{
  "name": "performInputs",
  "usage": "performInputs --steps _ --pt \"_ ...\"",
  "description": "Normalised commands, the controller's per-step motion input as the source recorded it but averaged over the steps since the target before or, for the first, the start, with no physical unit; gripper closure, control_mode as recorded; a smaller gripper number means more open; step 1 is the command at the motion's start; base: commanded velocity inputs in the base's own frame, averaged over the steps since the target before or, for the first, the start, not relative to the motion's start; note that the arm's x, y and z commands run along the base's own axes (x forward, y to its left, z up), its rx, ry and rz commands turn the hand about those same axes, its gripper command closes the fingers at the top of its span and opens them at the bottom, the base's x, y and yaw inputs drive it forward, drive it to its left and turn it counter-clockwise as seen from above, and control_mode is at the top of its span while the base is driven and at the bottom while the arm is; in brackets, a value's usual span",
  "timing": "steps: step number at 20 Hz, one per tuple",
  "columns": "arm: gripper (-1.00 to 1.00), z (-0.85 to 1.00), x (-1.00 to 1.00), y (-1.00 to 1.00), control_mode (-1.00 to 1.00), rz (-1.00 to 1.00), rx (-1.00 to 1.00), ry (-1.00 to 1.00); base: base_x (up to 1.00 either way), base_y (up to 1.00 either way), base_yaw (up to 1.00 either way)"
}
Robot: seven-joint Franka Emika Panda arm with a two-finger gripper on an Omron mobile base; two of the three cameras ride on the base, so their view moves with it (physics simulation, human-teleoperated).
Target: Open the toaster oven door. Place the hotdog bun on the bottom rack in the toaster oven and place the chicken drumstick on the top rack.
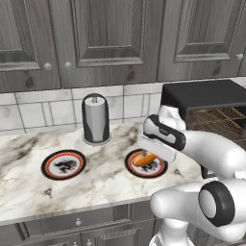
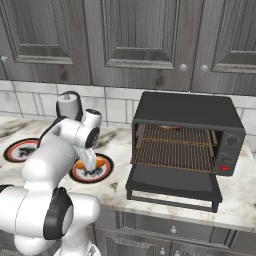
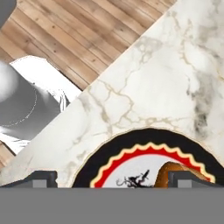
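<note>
Fingers (image 3: 182, 179) of the two-finger gripper (image 3: 111, 179) are standing wide apart, hovering over the elongated orange-tan hotdog bun (image 1: 144, 159) on its red-rimmed round plate (image 1: 132, 166). Advisable: centre over bun before descending.

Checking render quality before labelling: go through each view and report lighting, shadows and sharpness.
Left base view: flat, even light, soft edges, the paper towel holder showing a pale sheen down its side. Right base view: the toaster oven casts a faint shadow under its dropped toaster oven door; no glare. Hand view: the plate rim looks blurry up close.
</note>
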Motion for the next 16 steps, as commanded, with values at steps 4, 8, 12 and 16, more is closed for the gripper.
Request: performInputs --steps 4,8,12,16 --pt "-1.00 -0.20 0.23 0.02 -1.00 -0.02 0.08 -0.13 0.00 0.00 0.00" --pt "-1.00 -0.19 0.31 0.00 -1.00 -0.03 0.06 -0.11 0.00 0.00 0.00" --pt "-1.00 -0.18 0.38 0.05 -1.00 -0.06 0.04 -0.08 0.00 0.00 0.00" --pt "-1.00 -0.23 0.28 0.00 -1.00 -0.07 0.04 -0.06 0.00 0.00 0.00"
